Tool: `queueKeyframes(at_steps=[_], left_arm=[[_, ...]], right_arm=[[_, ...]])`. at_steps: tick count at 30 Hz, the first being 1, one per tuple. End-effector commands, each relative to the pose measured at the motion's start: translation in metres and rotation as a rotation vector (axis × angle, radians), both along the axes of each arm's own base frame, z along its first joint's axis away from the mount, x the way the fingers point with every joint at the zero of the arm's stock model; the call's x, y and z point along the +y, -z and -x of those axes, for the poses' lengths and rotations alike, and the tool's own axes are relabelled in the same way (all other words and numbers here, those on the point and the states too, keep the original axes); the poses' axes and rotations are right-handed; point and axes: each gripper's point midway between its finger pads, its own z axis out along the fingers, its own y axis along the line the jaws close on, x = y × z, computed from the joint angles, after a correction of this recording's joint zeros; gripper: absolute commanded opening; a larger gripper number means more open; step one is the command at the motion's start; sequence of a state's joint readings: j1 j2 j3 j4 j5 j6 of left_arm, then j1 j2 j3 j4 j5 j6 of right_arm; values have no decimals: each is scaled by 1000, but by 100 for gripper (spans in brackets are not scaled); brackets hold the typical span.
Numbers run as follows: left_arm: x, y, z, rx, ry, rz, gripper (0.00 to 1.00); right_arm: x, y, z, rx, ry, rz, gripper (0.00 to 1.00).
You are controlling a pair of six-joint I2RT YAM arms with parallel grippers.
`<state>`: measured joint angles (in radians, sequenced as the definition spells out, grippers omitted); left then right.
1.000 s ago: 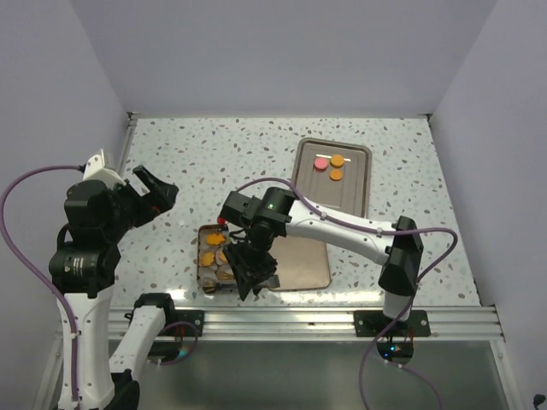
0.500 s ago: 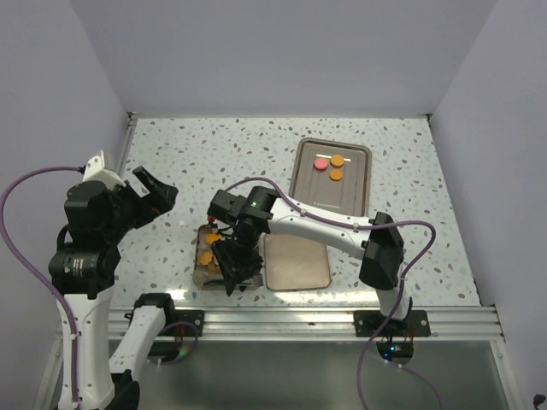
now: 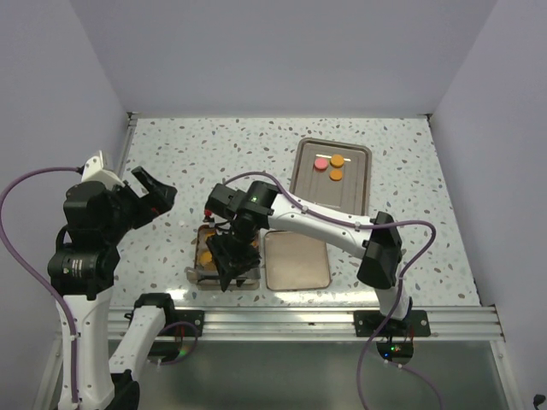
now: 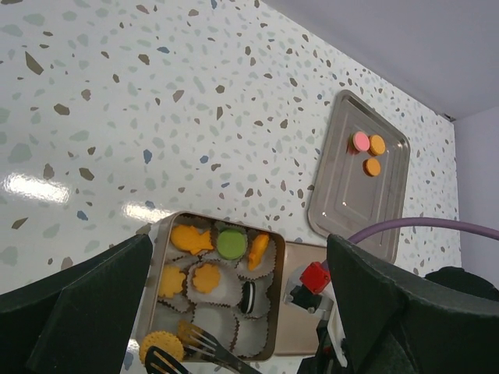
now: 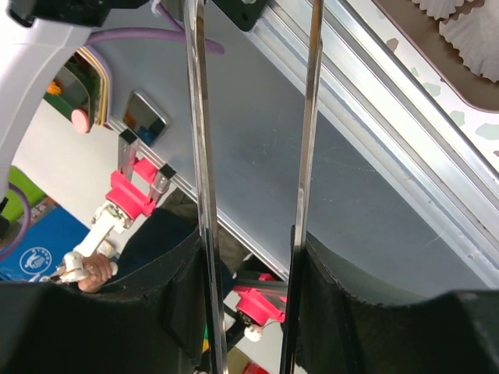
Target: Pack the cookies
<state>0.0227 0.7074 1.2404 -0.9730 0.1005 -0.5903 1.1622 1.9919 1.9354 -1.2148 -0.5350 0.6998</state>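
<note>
Cookies (image 4: 191,239) probably light, stiff and brittle, with crumbly edges. Dry faces shouldn't slip much, but a hard pinch could snap one. Best hold by judgement: opposite rim edges or across the flat faces, gentle squeeze, straight lift so the paper cup underneath doesn't tag along. Look: small flat pieces, mostly orange, some round, some with fish or flower outlines, plus a green cookie (image 4: 229,244), a black-and-white cookie (image 4: 251,296) and a pink cookie (image 4: 360,141). Where: most sit in white paper cups (image 4: 222,319) inside the tin (image 4: 204,221), lower centre of the left wrist view. The pink one and two orange lie loose at the top end of the tray (image 4: 351,210), upper right, well apart from the tin. Lid (image 3: 295,260) lies just right of the tin on the speckled table (image 4: 117,117). Right gripper (image 5: 249,265) is clamped on metal tongs (image 5: 196,156), blades apart, with nothing between them in the right wrist view. In the left wrist view the tong tips sit at the tin's lower edge, just beside a round orange cookie; contact can't be told. Left gripper (image 3: 156,190) is spread wide and empty, left of the tin.
</note>
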Motion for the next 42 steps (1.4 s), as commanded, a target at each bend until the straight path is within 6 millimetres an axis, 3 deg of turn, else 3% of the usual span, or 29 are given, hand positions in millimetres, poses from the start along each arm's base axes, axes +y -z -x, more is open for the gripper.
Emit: queueKeyframes(at_steps=[1,6,15,19,22,26,32,37,42], left_arm=[[0,-14,4,-39,7,-17,100],[1,-15,6,-39,4,-21,100],[1,-14,8,-38,5,-19,100],[1,-14,8,-38,3,-21,100],[1,-14,8,-38,4,-21,100],[1,-13,9,-40,3,-23,100],[-2,-8,7,-29,18,-15,100],[-4,-8,3,-27,34,-15,100],[-3,-8,1,-23,36,-21,100]], right_arm=[[0,-21,-9,-18,23,-35,47],[-10,-21,-23,-39,55,-23,49],[-15,-28,-27,-55,71,-31,49],[-27,-44,-56,-104,147,-52,49],[-51,-55,-93,-151,233,-49,48],[-105,-61,-157,-240,369,11,48],[-190,-31,-223,-300,558,200,49],[-247,-6,-266,-336,660,339,50],[-285,20,-275,-343,644,508,52]])
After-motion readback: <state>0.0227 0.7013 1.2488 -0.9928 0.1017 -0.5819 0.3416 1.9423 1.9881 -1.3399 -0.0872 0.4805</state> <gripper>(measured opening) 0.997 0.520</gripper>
